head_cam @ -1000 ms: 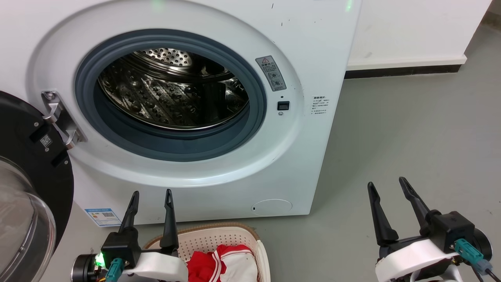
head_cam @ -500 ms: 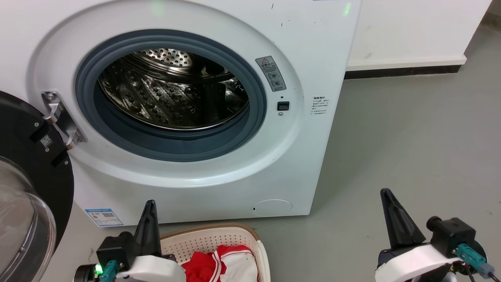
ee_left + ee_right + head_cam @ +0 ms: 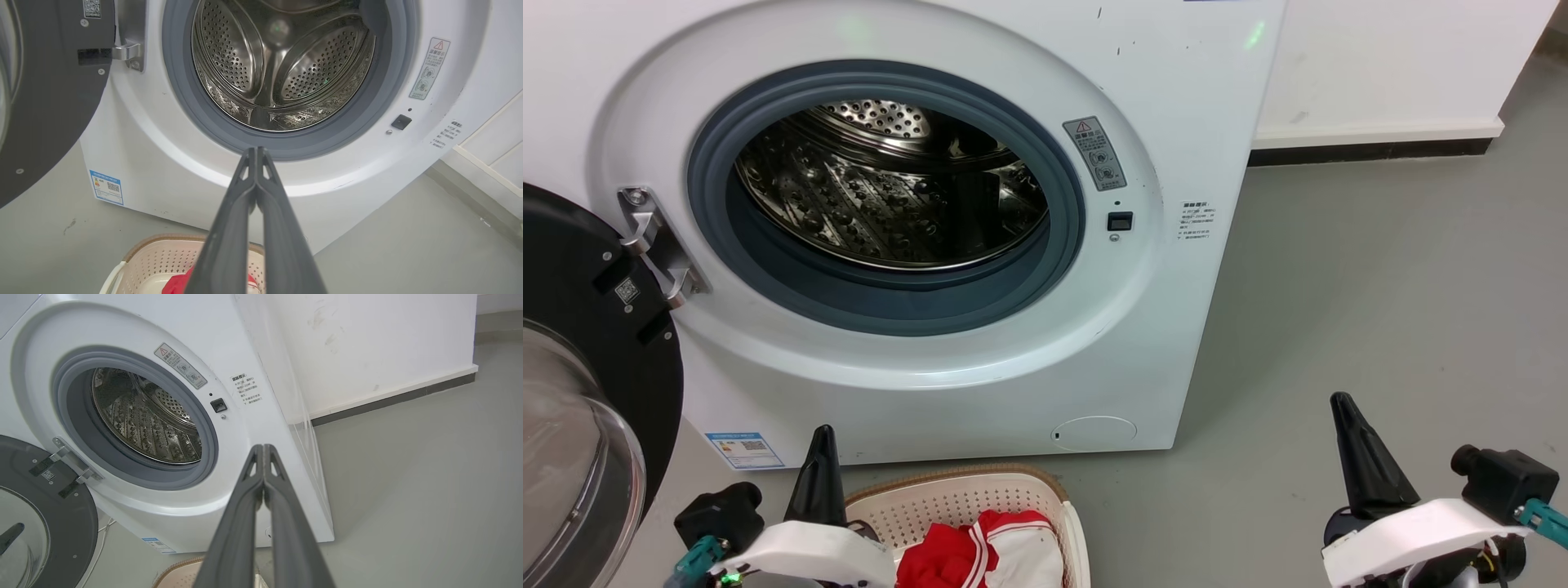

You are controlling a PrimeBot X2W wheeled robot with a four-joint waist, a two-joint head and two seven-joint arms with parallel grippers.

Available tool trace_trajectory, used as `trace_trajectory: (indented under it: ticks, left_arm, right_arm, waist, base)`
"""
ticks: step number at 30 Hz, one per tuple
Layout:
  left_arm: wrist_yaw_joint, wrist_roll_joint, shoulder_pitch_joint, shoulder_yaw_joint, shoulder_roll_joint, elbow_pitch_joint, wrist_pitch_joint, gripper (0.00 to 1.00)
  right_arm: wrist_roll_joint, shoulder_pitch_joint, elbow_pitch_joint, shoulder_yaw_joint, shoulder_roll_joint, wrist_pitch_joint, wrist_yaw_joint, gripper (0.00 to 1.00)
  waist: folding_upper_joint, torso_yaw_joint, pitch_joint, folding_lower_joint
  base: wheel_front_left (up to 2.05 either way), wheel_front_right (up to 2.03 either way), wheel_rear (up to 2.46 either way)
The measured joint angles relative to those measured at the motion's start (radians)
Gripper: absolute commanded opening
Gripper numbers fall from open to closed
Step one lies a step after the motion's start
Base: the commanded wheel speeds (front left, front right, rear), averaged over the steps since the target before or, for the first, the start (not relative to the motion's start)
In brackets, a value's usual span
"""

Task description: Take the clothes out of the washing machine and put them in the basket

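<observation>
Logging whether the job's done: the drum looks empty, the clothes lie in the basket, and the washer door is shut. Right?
Not quite: the door is open, swung wide at the left, as the head view shows. The rest holds: no clothes show in the drum, and the clothes lie in the basket.

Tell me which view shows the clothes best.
The head view: both clothes lie open in the basket. The left wrist view gives a red scrap beside its fingers; the right wrist view, the basket's rim.
</observation>
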Motion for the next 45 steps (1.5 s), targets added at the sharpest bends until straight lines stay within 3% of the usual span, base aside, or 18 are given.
trace_trajectory:
  ticks: [19, 45]
  left_arm:
    - [-0.045, -0.299, -0.028, 0.040, -0.002, 0.022, 0.074, 0.00]
    - [-0.091, -0.621, -0.061, 0.082, -0.006, 0.045, 0.156, 0.00]
  right_arm:
    - [0.322, -0.027, 0.044, -0.018, -0.012, 0.034, 0.000, 0.00]
    - [0.657, -0.065, 0.092, -0.050, -0.019, 0.082, 0.000, 0.00]
  waist:
    - [0.0000, 0.012, 0.000, 0.0000]
    - [0.0000, 0.028, -0.001, 0.0000]
  base:
    - [0.00, 0.00, 0.00]
    - [0.00, 0.00, 0.00]
